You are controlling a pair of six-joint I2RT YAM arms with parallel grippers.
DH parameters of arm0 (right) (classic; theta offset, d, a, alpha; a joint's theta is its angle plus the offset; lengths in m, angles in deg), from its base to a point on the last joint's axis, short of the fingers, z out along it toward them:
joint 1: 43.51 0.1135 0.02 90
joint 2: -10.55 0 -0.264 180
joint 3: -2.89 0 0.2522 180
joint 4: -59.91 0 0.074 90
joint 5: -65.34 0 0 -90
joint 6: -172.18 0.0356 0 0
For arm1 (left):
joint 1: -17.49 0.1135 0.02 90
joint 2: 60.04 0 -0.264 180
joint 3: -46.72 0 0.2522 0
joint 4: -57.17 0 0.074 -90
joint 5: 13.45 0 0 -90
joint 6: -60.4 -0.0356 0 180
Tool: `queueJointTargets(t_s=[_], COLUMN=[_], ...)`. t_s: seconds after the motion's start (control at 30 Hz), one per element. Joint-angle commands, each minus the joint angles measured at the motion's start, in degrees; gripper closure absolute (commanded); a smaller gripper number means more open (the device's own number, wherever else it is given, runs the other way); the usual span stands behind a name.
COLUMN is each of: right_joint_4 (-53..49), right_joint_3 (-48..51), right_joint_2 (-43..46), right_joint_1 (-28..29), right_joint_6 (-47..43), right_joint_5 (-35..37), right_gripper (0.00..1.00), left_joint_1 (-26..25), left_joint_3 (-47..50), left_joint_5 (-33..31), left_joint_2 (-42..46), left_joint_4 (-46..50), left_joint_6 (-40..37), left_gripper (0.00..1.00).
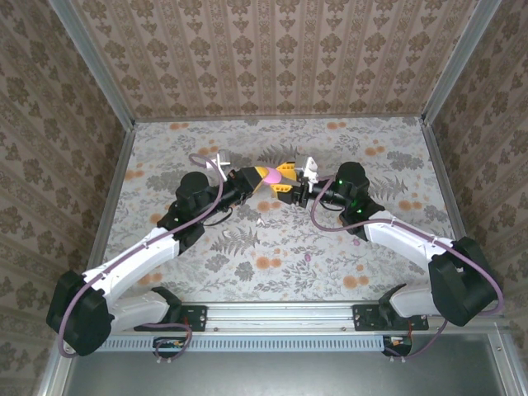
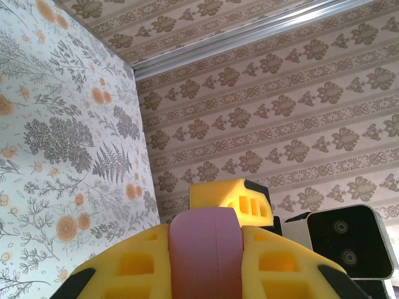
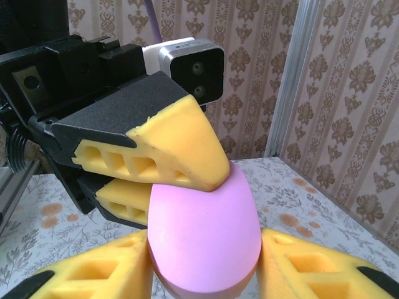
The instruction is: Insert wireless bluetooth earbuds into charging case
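Above the middle of the desk (image 1: 371,247), the left gripper (image 1: 267,177) was clamped on a pink case (image 3: 202,224). The right gripper (image 3: 204,252) was closed against both its sides.

Soft, even light falls from above. The floral-printed tabletop (image 1: 272,247) looks bright, with only faint, short shadows under the white-and-black robot arms (image 1: 140,252), and no harsh glare anywhere. In the right wrist view the smooth pink egg-shaped case (image 3: 202,243) carries a gentle sheen and looks slightly soft so near the lens. The left wrist view runs warmer, and its near yellow jaws are blurred against the sharper patterned wall (image 2: 299,124).
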Motion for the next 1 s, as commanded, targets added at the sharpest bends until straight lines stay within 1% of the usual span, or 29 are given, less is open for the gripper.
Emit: queueJointTargets(t_s=[0.0,0.07,0.1,0.13,0.17,0.2,0.23,0.37,0.4,0.47,0.6,0.67,0.73,0.8,0.97], right_joint_4=[2.2,1.7,1.2,-0.1,-1.4,-3.2,-5.0,-13.8,-15.7,-17.9,-22.4,-25.5,-27.8,-27.7,-27.7], right_joint_3=[-1.6,-1.5,-1.6,-1.9,-2.3,-3.0,-3.7,-7.6,-8.3,-9.1,-10.6,-11.8,-12.4,-12.3,-12.7], right_joint_2=[0.0,0.2,0.4,0.6,0.7,1.0,1.0,1.3,1.3,1.7,2.5,2.7,3.2,3.7,3.9], right_joint_1=[0.0,0.0,0.0,-0.2,-0.4,-0.7,-1.3,-4.3,-5.1,-6.3,-8.1,-8.4,-8.6,-8.5,-8.6], right_joint_6=[1.2,1.6,2.0,2.7,3.1,4.4,5.8,10.5,10.8,10.9,10.0,8.7,7.2,6.9,6.9], right_joint_5=[0.5,0.6,0.6,0.4,-0.2,-1.3,-3.0,-10.0,-12.7,-17.3,-23.9,-26.0,-27.8,-28.4,-30.1], right_gripper=[0.58,0.61,0.61,0.61,0.62,0.62,0.62,0.63,0.63,0.64,0.64,0.64,0.64,0.64,0.64], left_joint_1=[-0.1,-0.1,-0.1,0.1,0.4,0.8,1.1,3.3,4.0,4.8,6.0,6.0,6.0,6.2,6.3], left_joint_3=[-0.7,-0.8,-0.8,-0.9,-0.9,-0.9,-0.8,-0.7,-0.6,0.6,3.3,4.5,4.9,4.3,2.4], left_joint_5=[1.5,1.5,1.7,1.9,2.1,2.2,2.1,1.7,1.5,2.8,13.6,19.3,21.8,24.0,31.7], left_joint_2=[0.7,0.7,0.8,0.9,1.1,1.7,2.4,6.4,7.6,9.2,9.3,8.6,7.4,5.9,1.7], left_joint_4=[-1.7,-1.1,-1.1,-0.8,-0.5,-0.5,-0.1,6.2,7.8,8.4,6.0,4.2,2.5,1.7,-3.0], left_joint_6=[-0.6,-1.3,-2.2,-3.3,-4.8,-7.1,-10.4,-28.9,-34.1,-43.5,-60.4,-66.5,-69.0,-69.1,-68.3], left_gripper=[0.91,0.78,0.67,0.59,0.52,0.41,0.32,0.18,0.16,0.16,0.18,0.19,0.2,0.22,0.22])
